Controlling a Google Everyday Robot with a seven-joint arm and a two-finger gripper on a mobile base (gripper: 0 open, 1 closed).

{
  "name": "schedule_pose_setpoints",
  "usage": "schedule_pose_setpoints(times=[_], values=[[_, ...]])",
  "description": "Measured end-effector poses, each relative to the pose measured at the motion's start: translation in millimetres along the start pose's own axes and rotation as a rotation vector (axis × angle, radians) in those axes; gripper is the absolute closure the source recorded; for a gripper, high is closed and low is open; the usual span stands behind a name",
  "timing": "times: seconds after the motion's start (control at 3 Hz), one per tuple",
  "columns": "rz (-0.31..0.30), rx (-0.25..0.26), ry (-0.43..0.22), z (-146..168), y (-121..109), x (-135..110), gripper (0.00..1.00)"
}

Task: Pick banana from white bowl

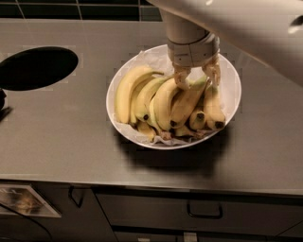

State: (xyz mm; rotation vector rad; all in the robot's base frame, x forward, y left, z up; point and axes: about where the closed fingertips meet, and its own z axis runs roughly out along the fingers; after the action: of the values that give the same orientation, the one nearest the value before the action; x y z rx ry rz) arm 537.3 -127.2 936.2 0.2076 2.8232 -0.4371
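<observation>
A white bowl lined with crinkled white paper stands on the steel counter and holds several yellow bananas. My gripper reaches down at a slant into the bowl's far right part. Its two pale fingers stand apart on either side of the upper stem end of a long, nearly straight banana. That banana lies among the others, with its dark tip toward the bowl's front. It is not lifted. Fatter curved bananas lie to its left and short stubby ones to its right.
A round black hole is cut into the counter at the left. A dark tiled wall runs along the back. Below the counter's front edge are drawers with handles. My arm crosses the upper right.
</observation>
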Motion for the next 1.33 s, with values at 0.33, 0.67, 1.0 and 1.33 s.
schedule_pose_setpoints(times=[0.33,0.67,1.0,1.33], values=[[0.0,0.0,0.0,-3,-1,-1,0.48],[-0.074,-0.135,0.0,-2,21,-3,0.48],[-0.076,-0.138,0.0,-3,20,-3,0.48],[-0.085,-0.151,0.003,-3,21,-4,0.59]])
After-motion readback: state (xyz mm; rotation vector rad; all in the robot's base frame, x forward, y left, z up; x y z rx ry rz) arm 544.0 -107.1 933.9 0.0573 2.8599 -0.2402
